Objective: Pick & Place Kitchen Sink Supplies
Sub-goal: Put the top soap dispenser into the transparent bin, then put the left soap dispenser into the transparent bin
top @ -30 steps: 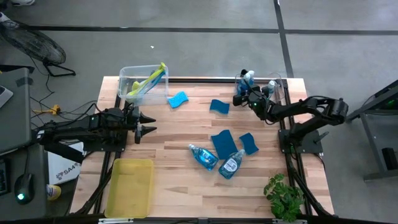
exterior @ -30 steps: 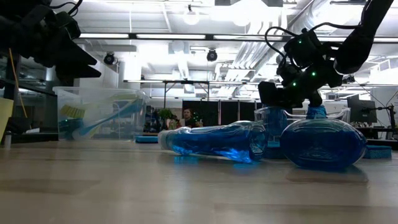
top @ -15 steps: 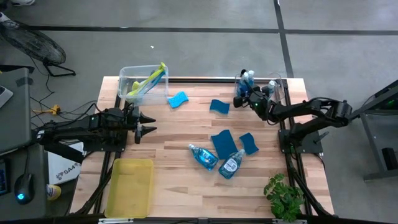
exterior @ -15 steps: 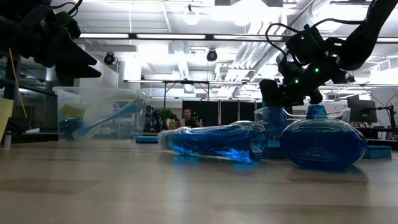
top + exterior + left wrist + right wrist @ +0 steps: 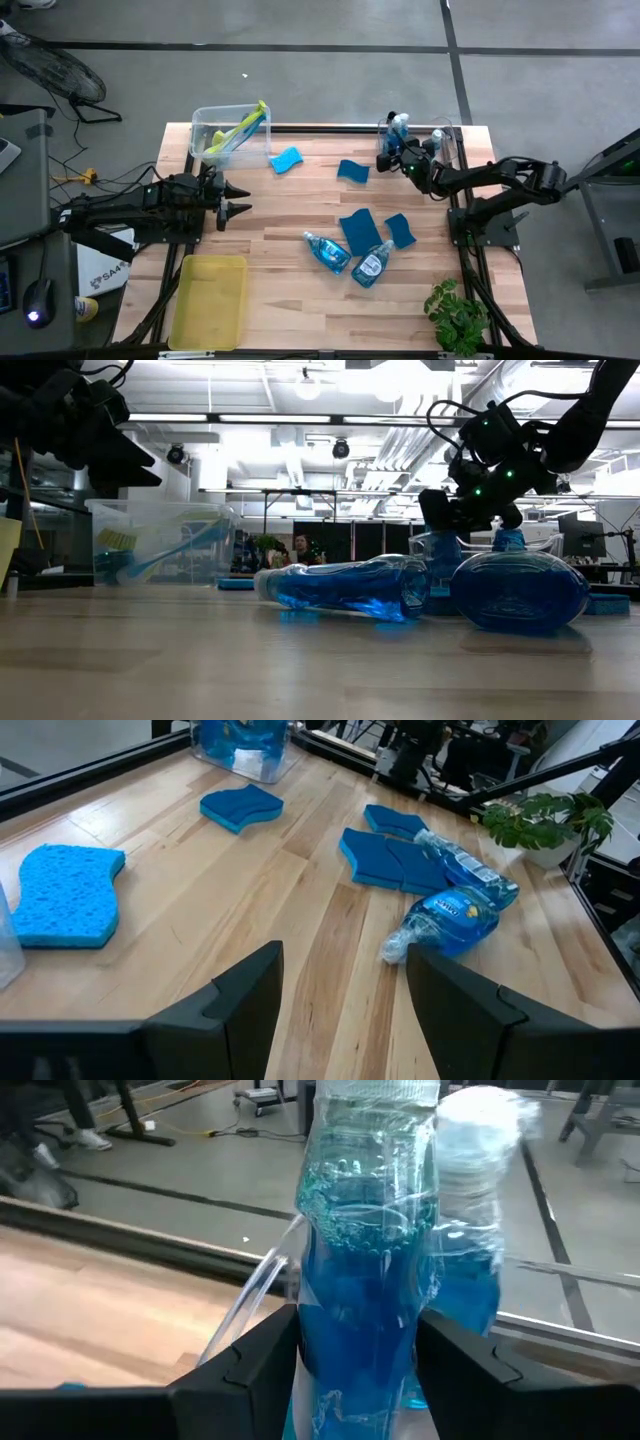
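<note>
Bright overhead strip lighting, backlit silhouettes

Little can be read. A white box [image 5: 100, 272] on the floor, just left of the yellow tray [image 5: 208, 300], carries dark letters that may begin "SA", though the view is too poor to be sure. The label on the soap bottle [image 5: 445, 919] near the plant [image 5: 548, 820] shows print too small to make out.

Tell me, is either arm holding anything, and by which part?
The right tool grips a dish soap bottle around its blue body, below the cap, over the clear bin. The left tool is open, empty.
</note>
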